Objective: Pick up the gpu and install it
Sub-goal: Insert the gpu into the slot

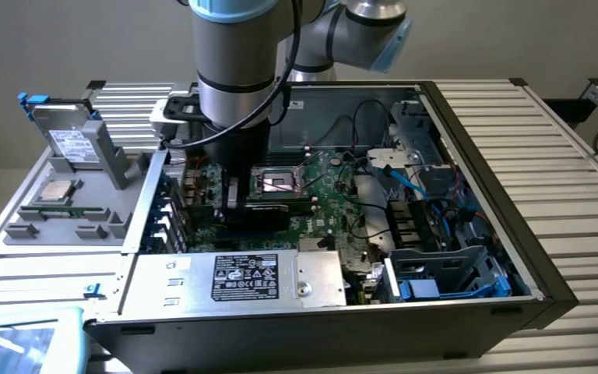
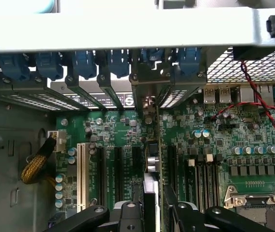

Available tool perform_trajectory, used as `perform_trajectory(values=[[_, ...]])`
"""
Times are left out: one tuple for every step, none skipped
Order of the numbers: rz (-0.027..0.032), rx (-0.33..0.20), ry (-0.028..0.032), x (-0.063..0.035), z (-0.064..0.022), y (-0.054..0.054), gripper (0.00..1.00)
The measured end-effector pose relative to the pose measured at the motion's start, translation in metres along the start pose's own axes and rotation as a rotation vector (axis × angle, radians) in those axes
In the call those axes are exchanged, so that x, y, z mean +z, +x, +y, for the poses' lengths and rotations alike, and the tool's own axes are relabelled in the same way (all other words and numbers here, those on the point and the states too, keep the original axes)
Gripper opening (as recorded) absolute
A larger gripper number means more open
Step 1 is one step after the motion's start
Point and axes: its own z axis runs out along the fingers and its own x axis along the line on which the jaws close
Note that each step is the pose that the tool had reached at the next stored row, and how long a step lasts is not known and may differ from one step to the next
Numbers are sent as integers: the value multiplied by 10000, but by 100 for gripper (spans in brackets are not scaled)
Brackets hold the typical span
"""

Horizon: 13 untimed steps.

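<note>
My arm (image 1: 234, 62) comes straight down, wrist (image 1: 239, 117) vertical, end effector (image 2: 155, 212) pointing down. Both fingers (image 2: 128, 215) are pressed inward, clamped on the gpu (image 2: 152, 159), which stands on edge between them. Second arm joint (image 1: 374, 31) sits behind.

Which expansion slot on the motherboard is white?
The long slot nearest the yellow braided cable; every other slot is black.
</note>
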Motion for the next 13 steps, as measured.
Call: perform_trajectory(values=[[0,1,-1,5,0,0,27],[-8,-1,7,15,-1,-1,27],[-4,-1,4,17,-1,-1,27],[-3,-1,1,17,0,0,27],[-1,0,0,19,4,0,27],[0,0,0,21,6,0,27],[1,-1,0,24,7,0,27],[4,-2,-1,25,8,0,27],[7,-2,-3,26,8,0,27],[9,0,-3,28,9,0,27],[9,1,-4,30,10,0,27],[10,1,-4,30,10,0,27],[10,1,-5,30,10,0,27]])
